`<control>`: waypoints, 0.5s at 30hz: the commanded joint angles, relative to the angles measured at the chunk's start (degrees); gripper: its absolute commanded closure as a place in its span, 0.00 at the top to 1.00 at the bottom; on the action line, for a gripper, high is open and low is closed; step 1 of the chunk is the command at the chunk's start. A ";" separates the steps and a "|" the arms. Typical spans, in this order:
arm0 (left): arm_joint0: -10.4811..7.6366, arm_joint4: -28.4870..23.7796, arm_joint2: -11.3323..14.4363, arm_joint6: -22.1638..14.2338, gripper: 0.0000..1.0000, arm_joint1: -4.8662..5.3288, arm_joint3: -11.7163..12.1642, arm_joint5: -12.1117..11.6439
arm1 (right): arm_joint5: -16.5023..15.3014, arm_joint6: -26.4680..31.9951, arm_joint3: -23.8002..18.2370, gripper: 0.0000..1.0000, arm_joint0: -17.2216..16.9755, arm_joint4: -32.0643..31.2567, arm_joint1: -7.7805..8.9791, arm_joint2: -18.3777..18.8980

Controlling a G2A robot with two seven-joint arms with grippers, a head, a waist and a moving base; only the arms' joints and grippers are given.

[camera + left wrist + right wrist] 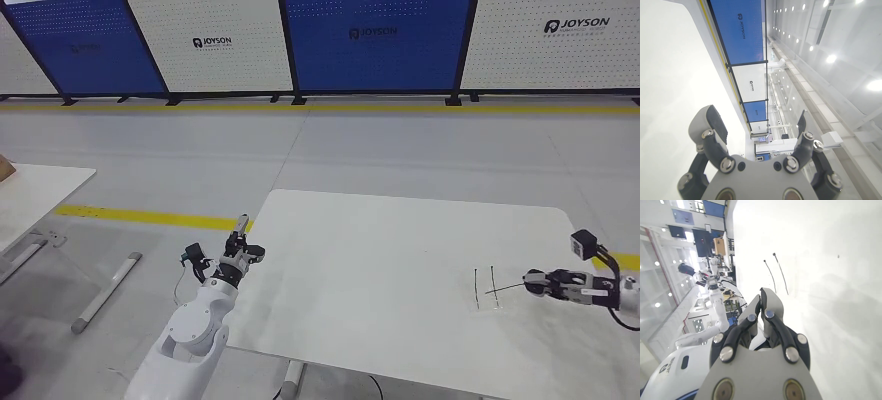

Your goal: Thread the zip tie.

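Observation:
Two black zip ties lie side by side on the white table near its right end; the right wrist view shows them as thin strands with small heads at their far ends. My right gripper is shut just beside them. In the top view a third thin zip tie runs from its fingertips across the nearer lying tie. My left gripper stands open at the table's left edge, pointing level, with nothing between its fingers.
Most of the tabletop between the two arms is bare. A second white table stands off to the left across a floor gap. Blue and white partition panels line the back of the room.

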 commanded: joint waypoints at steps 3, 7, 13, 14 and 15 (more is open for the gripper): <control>0.00 0.00 0.00 0.00 1.00 0.00 0.00 0.00 | 0.16 -0.04 -9.27 0.00 -5.40 9.58 1.82 0.11; 0.00 0.00 0.00 0.00 1.00 0.00 0.00 0.00 | 0.16 -0.04 -10.27 0.00 -5.85 9.84 2.58 -0.51; 0.00 0.00 0.00 0.00 1.00 0.00 0.00 0.00 | 0.16 -0.04 -10.27 0.00 -5.85 9.84 2.58 -0.51; 0.00 0.00 0.00 0.00 1.00 0.00 0.00 0.00 | 0.16 -0.04 -10.27 0.00 -5.85 9.84 2.58 -0.51; 0.00 0.00 0.00 0.00 1.00 0.00 0.00 0.00 | 0.16 -0.04 -10.27 0.00 -5.85 9.84 2.58 -0.51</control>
